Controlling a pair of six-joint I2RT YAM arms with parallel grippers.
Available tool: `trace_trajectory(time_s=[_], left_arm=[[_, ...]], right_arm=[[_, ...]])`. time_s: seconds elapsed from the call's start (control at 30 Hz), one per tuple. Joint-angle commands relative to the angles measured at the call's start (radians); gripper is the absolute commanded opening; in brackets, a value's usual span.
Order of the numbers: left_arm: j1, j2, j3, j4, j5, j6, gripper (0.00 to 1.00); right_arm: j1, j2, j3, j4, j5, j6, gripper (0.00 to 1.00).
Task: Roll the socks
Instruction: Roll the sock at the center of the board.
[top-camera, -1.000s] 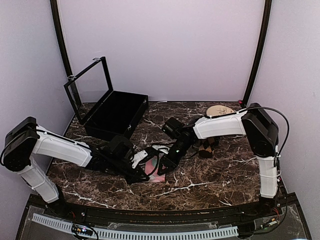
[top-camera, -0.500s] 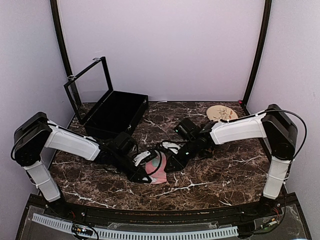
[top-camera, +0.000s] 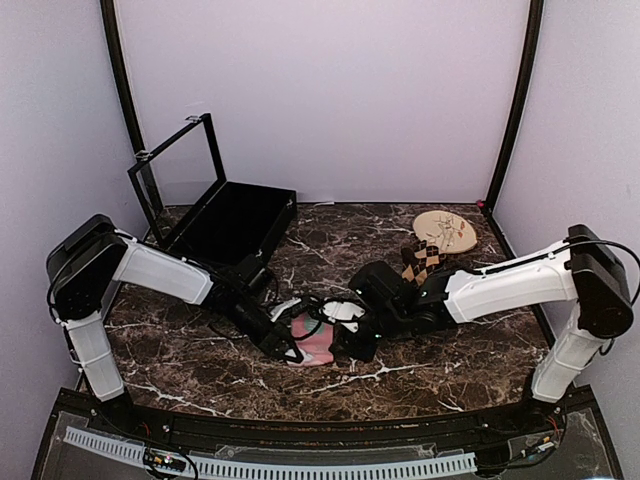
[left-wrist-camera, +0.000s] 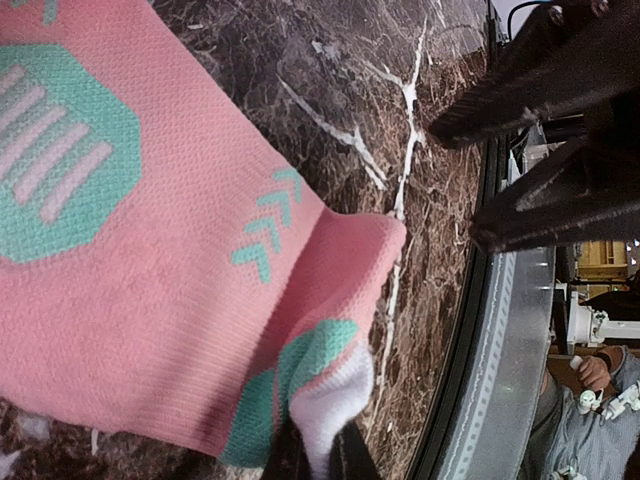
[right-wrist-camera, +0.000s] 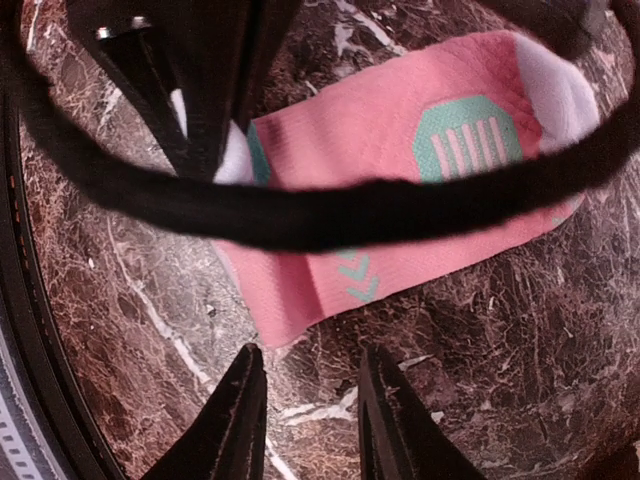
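- Lower centre of the overhead view: the left gripper (top-camera: 287, 350), pressed together, pinches the pale end of the pink sock (top-camera: 316, 342) and holds it turned back over the sock's own body on the marble counter (top-camera: 400, 372).
- The rest of the pink sock lies flat on the counter between the two grippers, with only one short fold in it.
- The right gripper (top-camera: 350, 348), its fingers spread with nothing between them, hangs low over bare counter just beside the sock's edge. Whether its tips touch the marble cannot be told.
- Right of centre, well apart from the work, the argyle sock (top-camera: 425, 260) lies against the near rim of the plate (top-camera: 455, 226), with neither arm on it.
- Upper left: a black box (top-camera: 228, 228) stands with its lid raised.
- The step in hand appears to be the opening turn of the first roll, so the task looks barely begun, with the second sock yet to be handled.
- The next move likely calls for the right gripper to pin or take the folded edge while the left re-grips for another turn. The soft knit may spring open if it is let go too early.
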Motion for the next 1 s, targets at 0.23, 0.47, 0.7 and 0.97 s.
trace_trajectory(time_s=[0.23,0.47,0.7,0.97], left_arm=[[0.042,0.058,0.059,-0.104,0.152,0.021,0.00],[0.067,0.077,0.083,-0.141,0.176,0.030,0.00],[0.072,0.110,0.123,-0.205,0.199,0.057,0.00],[0.074,0.135,0.145,-0.231,0.221,0.062,0.00]], right_arm=[[0.140,-0.071,-0.065,0.125,0.273,-0.136,0.36],[0.199,-0.015,-0.015,0.107,0.310,-0.207,0.40],[0.265,0.062,0.054,0.065,0.363,-0.287,0.42],[0.300,0.110,0.071,0.063,0.418,-0.343,0.41]])
